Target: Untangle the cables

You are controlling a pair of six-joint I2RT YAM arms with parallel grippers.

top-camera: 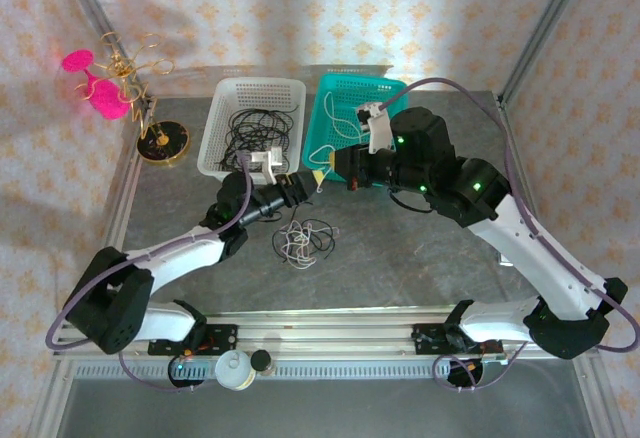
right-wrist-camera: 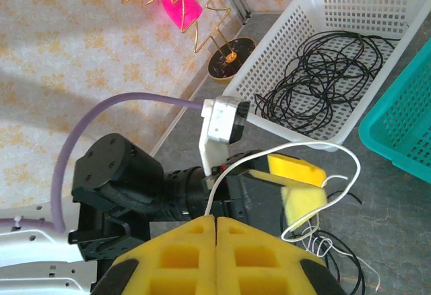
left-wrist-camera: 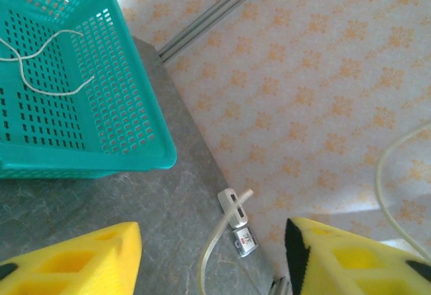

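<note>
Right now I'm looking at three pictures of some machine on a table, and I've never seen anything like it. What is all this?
Two robot arms are bolted to a table. One picture looks down from above; the other two come from a camera on each wrist. The yellow blocks are gripper fingers. The right gripper is shut, seemingly pinching a whitish cable; the left gripper is open. A small tangle of cords lies on the table. The white basket holds black cables, the teal basket a whitish cord.
</note>
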